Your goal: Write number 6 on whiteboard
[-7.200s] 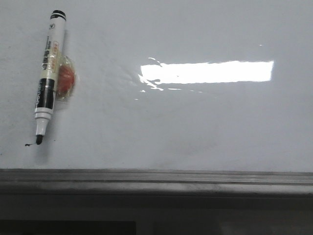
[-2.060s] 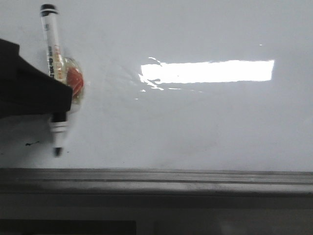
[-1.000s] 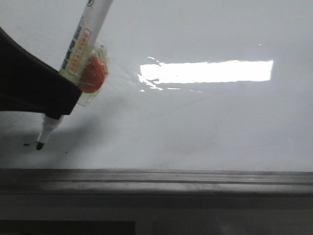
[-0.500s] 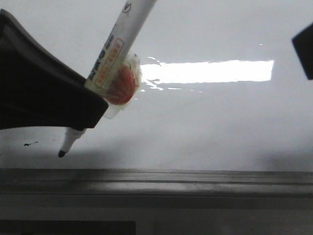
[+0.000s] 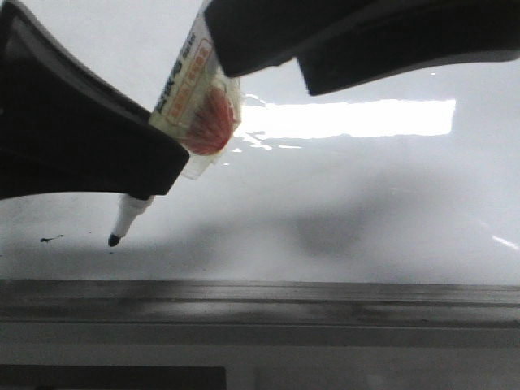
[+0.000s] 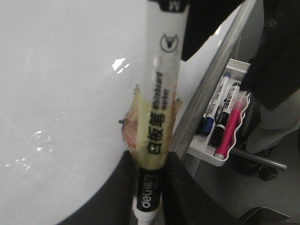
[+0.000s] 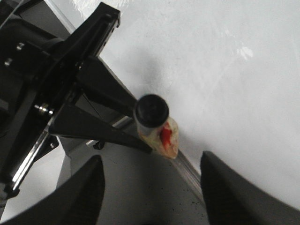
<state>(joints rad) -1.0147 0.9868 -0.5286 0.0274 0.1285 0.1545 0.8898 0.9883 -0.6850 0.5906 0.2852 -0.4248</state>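
Front: the left gripper (image 5: 134,175) is clamped on a tilted marker (image 5: 183,106) — tip just above the whiteboard (image 5: 366,211), near a smudge (image 5: 50,239).

Left wrist: fingers (image 6: 124,187) pinch the barrel (taped).

Right wrist: the right gripper (image 7: 150,197) — jaws apart — faces the marker's end; no 6 shows.
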